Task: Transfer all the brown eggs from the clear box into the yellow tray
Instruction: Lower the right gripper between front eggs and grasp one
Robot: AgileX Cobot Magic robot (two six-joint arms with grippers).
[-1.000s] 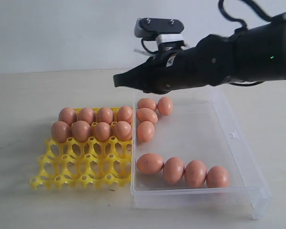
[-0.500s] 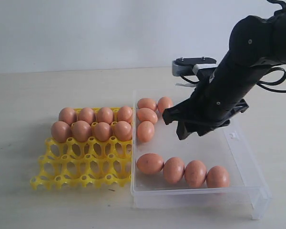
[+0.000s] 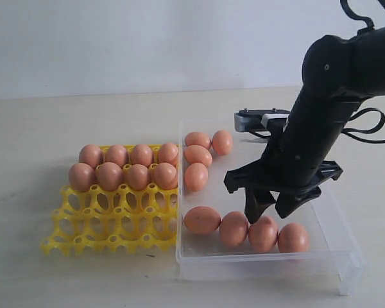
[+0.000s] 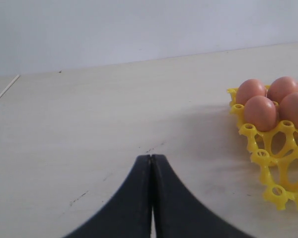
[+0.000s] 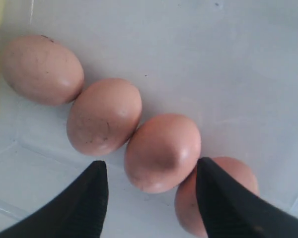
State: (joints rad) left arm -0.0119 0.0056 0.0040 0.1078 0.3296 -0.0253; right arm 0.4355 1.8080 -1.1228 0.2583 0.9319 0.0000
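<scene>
Exterior view: the right pincer hangs spread over four brown eggs lined along the near wall of the clear box. Four more lie farther back, and eight sit in the yellow tray.
Left wrist view: the left pincer is pressed together above the table.
Right wrist view: spread fingers flank one egg.

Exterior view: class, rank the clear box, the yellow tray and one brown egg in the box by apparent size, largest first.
1. clear box, largest
2. yellow tray
3. brown egg, clearly smallest
</scene>
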